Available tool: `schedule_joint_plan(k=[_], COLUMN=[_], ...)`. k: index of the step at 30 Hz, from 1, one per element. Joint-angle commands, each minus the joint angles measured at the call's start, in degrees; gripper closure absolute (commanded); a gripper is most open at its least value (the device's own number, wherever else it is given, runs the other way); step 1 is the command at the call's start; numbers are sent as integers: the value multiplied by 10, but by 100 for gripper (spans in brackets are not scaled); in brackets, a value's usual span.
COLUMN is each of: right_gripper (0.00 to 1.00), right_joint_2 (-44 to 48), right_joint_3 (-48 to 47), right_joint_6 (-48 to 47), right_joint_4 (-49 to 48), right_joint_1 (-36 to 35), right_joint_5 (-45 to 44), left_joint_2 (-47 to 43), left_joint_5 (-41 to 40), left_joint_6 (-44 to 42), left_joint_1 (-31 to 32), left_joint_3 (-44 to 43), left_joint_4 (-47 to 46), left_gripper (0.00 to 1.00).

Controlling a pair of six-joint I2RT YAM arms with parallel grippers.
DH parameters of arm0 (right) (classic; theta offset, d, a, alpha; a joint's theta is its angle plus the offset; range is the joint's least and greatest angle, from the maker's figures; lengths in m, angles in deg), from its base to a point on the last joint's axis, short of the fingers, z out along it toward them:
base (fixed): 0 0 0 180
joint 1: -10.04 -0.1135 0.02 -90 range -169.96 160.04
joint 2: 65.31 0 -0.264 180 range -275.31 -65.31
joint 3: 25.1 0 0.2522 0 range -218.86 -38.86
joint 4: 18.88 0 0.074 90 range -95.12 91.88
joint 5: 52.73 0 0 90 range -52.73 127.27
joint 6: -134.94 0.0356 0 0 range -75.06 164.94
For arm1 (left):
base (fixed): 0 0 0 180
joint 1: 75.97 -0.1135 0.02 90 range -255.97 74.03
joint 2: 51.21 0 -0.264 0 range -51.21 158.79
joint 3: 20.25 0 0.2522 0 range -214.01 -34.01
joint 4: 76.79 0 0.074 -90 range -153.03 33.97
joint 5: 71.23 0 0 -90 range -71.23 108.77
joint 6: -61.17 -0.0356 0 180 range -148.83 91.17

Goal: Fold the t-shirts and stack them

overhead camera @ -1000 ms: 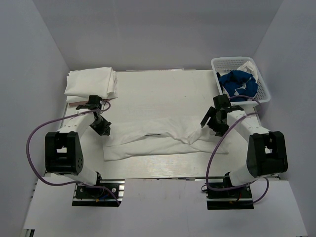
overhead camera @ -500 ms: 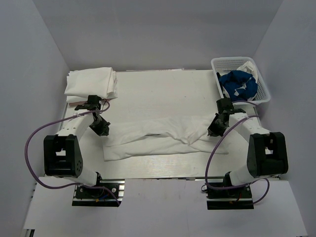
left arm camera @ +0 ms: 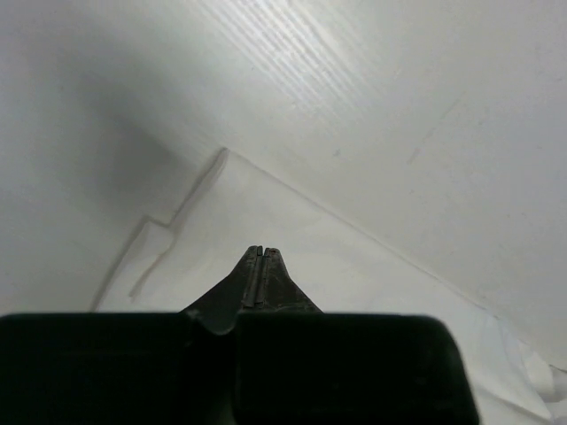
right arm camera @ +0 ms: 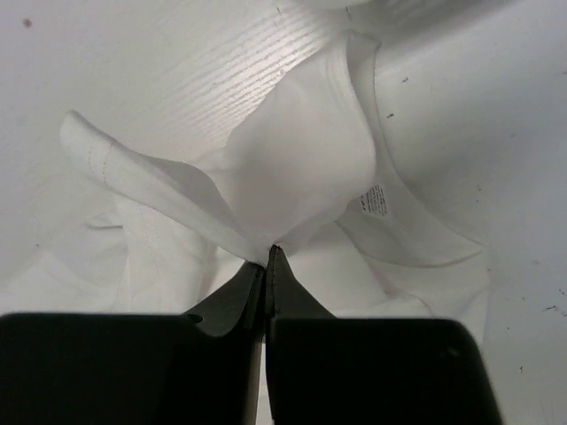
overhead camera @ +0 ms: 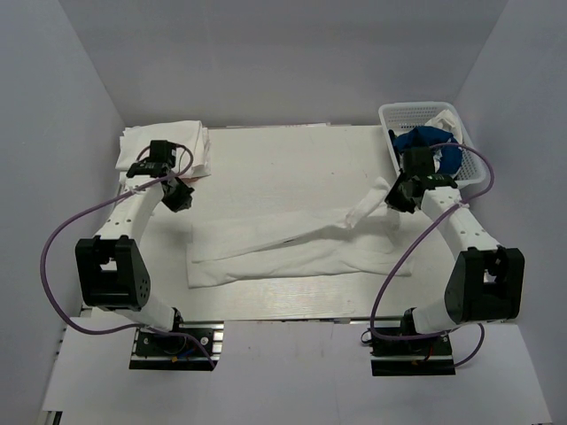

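Just in front of the lattice basket (overhead camera: 416, 106), the right gripper (overhead camera: 403, 197) has snapped shut on the white t-shirt (overhead camera: 292, 252) and raised that end into a peak: fold likely under way. Left gripper (overhead camera: 177, 197), far across from the basket, pinched shut, no cloth seen in it. Shirt long, rumpled, half-doubled.

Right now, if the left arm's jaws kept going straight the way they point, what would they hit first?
Probably the white t-shirt spread on the table: the left gripper, jaws shut, aims down at that cloth, near its edge. The gap above it is hard to judge.
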Motion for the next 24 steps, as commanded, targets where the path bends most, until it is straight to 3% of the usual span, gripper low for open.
schedule_joint_plan(k=[1,6,9,12,13,14,15,21,24], right_gripper=[100,100,100,100,88,63,10,10,10], right_joint_2=[10,14,33,52,54,56,64,127,152], right_joint_3=[-29,16,61,111,128,139,146,118,94], right_joint_6=[-21,-21,-39,-37,-25,-18,-15,-53,-108], right_joint_4=[-8,-10,-13,10,22,38,46,0,-51], right_joint_1=[4,4,5,6,6,9,7,8,4], right_joint_5=[2,46,28,-12,-45,-75,-84,-70,25], left_joint_2=[9,-1,-19,-30,-30,-30,-30,-14,-8], left_joint_5=[-8,41,48,56,56,56,49,58,70], left_joint_6=[-19,-30,-30,-30,-30,-30,-30,-37,-42], left_joint_1=[-2,3,3,3,3,3,3,3,3], left_joint_3=[-39,19,102,126,132,132,126,95,89], left_joint_4=[2,27,21,16,16,25,32,27,14], left_gripper=[100,100,100,100,100,100,100,96,87])
